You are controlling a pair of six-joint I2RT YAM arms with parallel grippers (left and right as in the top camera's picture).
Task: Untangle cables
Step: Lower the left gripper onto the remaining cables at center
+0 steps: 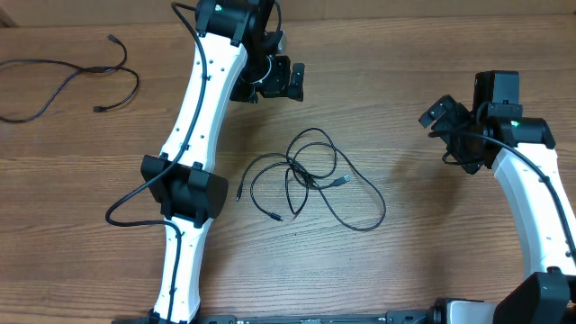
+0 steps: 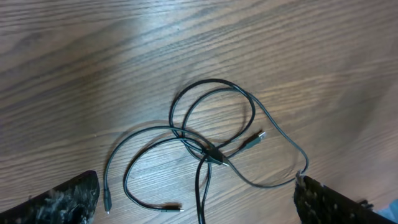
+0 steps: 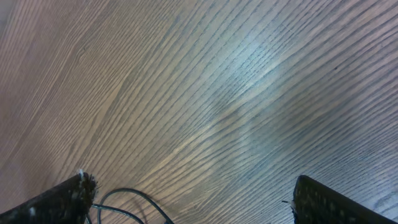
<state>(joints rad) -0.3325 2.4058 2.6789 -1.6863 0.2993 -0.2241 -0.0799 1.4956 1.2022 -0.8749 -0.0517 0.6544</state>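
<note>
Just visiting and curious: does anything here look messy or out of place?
Yes: the thin black cables in the middle are looped over one another in a tangle. One more cable lies apart at the far left. Nothing looks broken.

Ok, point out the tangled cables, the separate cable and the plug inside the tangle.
tangled cables [image 2: 208,152], left wrist view, the crossing knot.
separate cable [image 1: 36,61], overhead view, its long cord.
plug [image 2: 256,138], left wrist view, its metal tip.

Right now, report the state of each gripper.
Left gripper: open, holding nothing.
Right gripper: open, holding nothing.
</note>
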